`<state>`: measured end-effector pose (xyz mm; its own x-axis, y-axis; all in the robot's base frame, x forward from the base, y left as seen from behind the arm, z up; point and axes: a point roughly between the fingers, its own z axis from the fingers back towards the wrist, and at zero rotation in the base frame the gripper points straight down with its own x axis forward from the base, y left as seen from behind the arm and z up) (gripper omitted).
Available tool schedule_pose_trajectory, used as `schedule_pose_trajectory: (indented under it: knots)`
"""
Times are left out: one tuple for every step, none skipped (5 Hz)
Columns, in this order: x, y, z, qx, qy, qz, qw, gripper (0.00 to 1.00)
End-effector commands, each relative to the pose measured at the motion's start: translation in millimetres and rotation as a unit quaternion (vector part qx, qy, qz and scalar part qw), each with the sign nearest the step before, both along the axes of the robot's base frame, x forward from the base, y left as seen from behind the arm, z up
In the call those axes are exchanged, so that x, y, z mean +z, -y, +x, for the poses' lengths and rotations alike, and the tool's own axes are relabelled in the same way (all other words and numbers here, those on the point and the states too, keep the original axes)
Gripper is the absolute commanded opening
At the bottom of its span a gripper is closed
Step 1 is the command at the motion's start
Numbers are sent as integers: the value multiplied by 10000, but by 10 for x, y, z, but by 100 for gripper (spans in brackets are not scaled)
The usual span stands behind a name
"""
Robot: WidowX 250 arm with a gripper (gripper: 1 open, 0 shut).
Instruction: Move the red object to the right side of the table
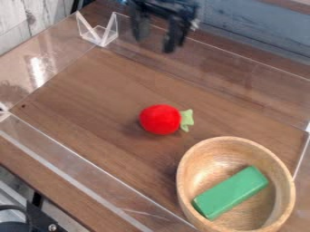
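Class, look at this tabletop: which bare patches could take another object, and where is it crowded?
Bare wood lies left of the red object up to the acrylic wall, and right of it above the wooden bowl. The bowl's corner, holding the green block, is crowded.
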<state>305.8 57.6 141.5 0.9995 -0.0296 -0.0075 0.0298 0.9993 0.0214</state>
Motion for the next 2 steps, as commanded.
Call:
schedule_pose_trajectory:
  knots:
    - [165,-219,46,-244,497,-97,9984,100]
    - [156,-286,19,-510,576,-211,9968,100]
